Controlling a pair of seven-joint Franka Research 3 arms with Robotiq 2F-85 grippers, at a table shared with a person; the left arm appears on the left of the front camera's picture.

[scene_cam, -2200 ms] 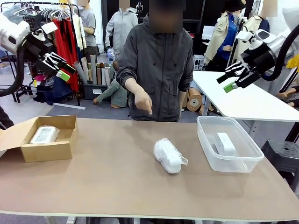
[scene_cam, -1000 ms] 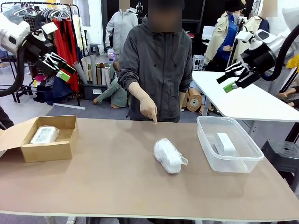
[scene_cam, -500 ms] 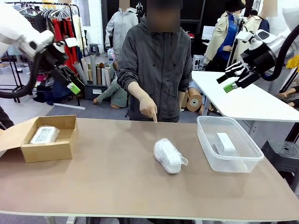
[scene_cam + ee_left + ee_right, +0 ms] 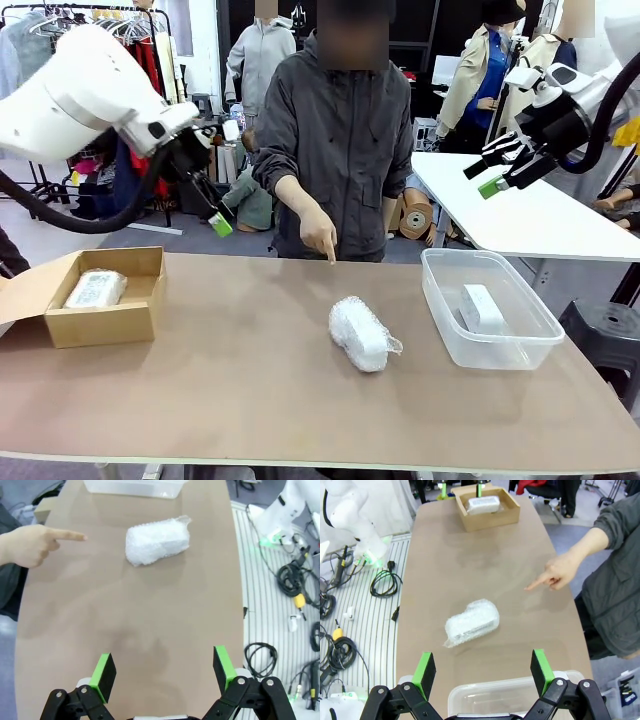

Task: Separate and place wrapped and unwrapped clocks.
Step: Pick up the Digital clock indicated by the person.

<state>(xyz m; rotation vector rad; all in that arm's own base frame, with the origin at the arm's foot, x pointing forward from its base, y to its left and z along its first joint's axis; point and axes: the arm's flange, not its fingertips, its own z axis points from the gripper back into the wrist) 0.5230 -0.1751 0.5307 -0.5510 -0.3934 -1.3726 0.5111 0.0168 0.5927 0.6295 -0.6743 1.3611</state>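
A bubble-wrapped bundle [image 4: 360, 333] [image 4: 158, 542] [image 4: 472, 623] lies on the table's middle, right of centre. A second wrapped bundle [image 4: 96, 288] [image 4: 480, 503] rests inside the cardboard box [image 4: 112, 322] [image 4: 492, 521] at the left. The bare white clock [image 4: 481, 307] lies in the clear plastic bin [image 4: 445, 335] [image 4: 485, 696] at the right. My left gripper [image 4: 215, 214] [image 4: 162, 672] hangs open above the table's far left part. High at the right, my right gripper [image 4: 489, 173] [image 4: 482, 671] is open and holds nothing. The person's hand [image 4: 319, 235] [image 4: 30, 544] [image 4: 555, 572] points down at the table near the middle bundle.
The person stands at the far edge, centre. A white table [image 4: 530, 215] stands behind at the right, and a black stool [image 4: 605, 340] sits beside the bin. Cables [image 4: 295, 580] lie on the floor past the table's near edge.
My left arm has swung in from the far left toward the table's middle and lowered. The person's hand stays pointing. The right arm has not moved.
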